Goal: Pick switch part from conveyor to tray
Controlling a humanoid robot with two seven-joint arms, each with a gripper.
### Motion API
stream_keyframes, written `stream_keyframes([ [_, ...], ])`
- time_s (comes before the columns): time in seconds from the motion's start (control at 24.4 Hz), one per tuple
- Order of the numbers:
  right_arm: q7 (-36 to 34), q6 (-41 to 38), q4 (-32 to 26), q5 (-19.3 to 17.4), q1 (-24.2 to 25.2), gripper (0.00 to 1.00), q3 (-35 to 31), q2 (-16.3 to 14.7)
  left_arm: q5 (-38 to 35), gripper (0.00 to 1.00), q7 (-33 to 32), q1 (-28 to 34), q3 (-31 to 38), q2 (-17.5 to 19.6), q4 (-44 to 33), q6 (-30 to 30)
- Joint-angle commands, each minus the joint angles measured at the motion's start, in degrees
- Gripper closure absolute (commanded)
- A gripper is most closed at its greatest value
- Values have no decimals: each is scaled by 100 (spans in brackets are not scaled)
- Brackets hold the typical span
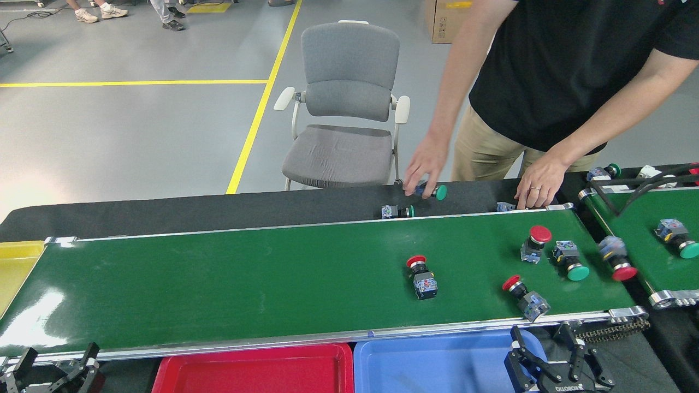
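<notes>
Switch part with red cap [422,277] lies on its side on the conveyor [246,278], right of centre, cap toward the far rail; a second red-capped switch [524,297] lies near the front rail at right, just above the right gripper; a third red one [534,243] stands tilted further back, a green-capped switch [569,261] just beside it; a blurred red-capped piece [614,258] sits at the belt's right end.

Right gripper [546,349] pokes up from the bottom edge at the blue tray [437,365]'s right rim, fingers pointing up toward the belt, jaws apart and empty; left gripper [57,364] sits low at the bottom left corner below the front rail, prongs spread, holding nothing.

Red tray [256,371] lies left of the blue one, touching it; a yellow tray [16,267] at the belt's left end.

Person in black shirt leans over the far side; one hand [426,166] grips a green-capped switch [431,191] on the black cloth [191,210]; the other hand [538,185] rests fingers-down at the belt's far right corner; another green switch [397,211] lies by the far rail.
</notes>
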Motion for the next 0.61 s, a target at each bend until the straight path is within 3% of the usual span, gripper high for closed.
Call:
stream_keyframes([
  [0.0,274,32,32,-16,-177,7,73,24,-8,0,22,-41,44,51,-34,14],
  [0.25,476,58,358,19,-599,8,451,32,-17,0,22,-94,27,43,-25,5],
  [0.41,503,656,516,54,-801,17,873,-12,-17,0,22,-129,9,43,-34,14],
  [0.57,503,735,621,45,-959,15,970,-12,-17,0,22,-129,0,60,-43,5],
])
